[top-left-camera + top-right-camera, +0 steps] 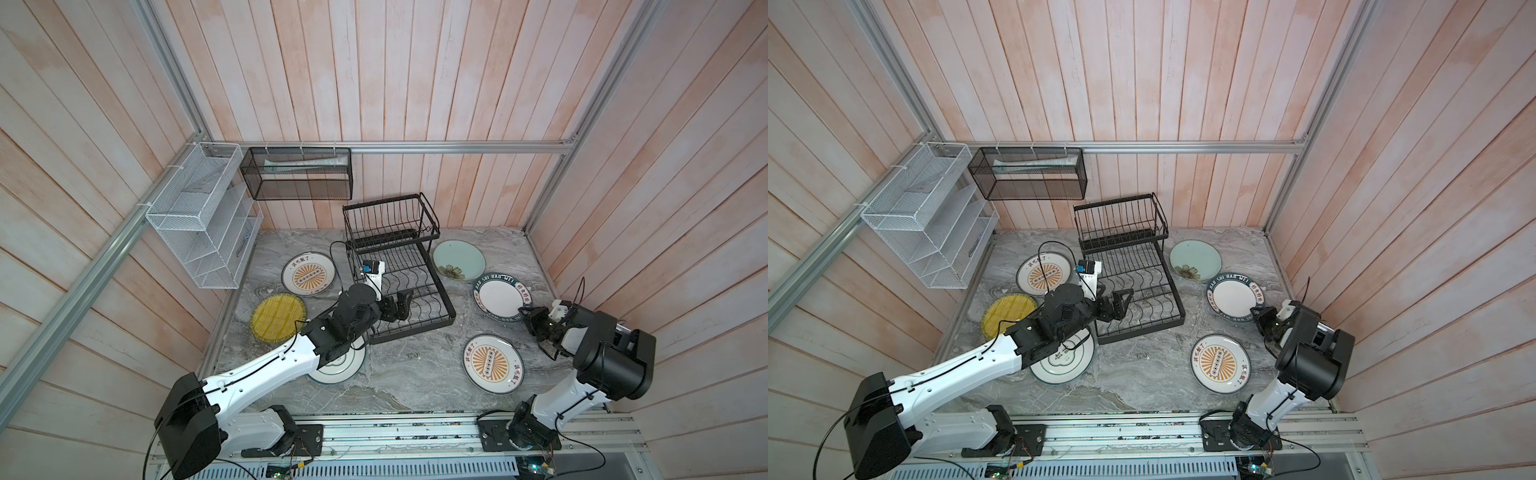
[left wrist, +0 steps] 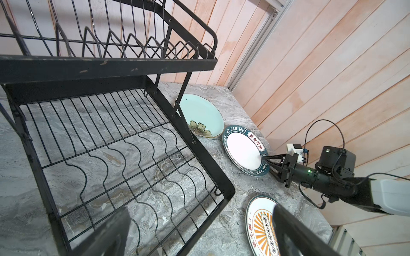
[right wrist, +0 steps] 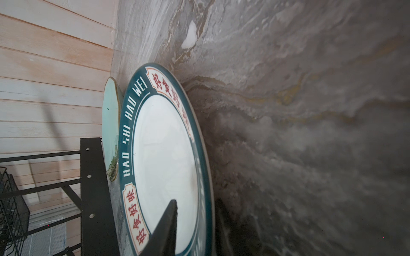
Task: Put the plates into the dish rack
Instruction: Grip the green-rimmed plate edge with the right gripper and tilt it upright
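In both top views my left pincer hangs wide apart over the lower tray of the dish rack, and the upper basket stands beyond it. Behind that pincer, out to its left, lie a sunburst plate and the yellow ribbed plate. The green-ringed plate lies partly under my left arm. My right pincer sits at the near rim of the lettered plate, which lies flat on the worktop. The mint floral plate lies farther ahead of it, just beside the rack. The second sunburst plate lies back beside that pincer, nearer my arm bases. All six plates are on the worktop.

In the left wrist view my left pincer has its fingers far apart. The tray's wavy dividers lie straight ahead and below, and the basket is above them. Past the rack, my right pincer straddles the lettered plate's rim.

In the right wrist view my right pincer is narrow, with one finger over the plate's white face and the other under its rim. I cannot tell whether they press on it. The mint floral plate lies just beyond.
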`<action>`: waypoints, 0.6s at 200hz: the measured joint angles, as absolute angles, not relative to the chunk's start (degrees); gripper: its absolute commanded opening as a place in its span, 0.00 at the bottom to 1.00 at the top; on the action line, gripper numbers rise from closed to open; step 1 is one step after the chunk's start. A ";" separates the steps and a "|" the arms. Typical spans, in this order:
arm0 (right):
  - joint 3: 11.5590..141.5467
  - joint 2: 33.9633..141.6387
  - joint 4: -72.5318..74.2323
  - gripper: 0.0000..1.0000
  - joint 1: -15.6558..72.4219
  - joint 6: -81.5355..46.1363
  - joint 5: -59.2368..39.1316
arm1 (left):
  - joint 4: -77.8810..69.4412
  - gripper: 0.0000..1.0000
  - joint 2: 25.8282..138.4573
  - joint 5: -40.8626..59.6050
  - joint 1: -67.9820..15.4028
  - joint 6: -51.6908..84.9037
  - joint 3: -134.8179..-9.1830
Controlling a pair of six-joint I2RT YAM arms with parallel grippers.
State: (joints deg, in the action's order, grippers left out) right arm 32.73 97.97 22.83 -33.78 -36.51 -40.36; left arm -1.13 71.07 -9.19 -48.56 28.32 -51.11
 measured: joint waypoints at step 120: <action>33.08 99.53 25.47 0.04 -33.78 -38.35 -41.25 | 0.89 1.00 71.26 -8.75 -48.56 29.17 -53.10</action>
State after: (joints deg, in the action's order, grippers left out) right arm 33.08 99.53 25.47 -33.78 -38.35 -41.25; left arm 0.89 71.26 -8.75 -48.56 29.17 -53.10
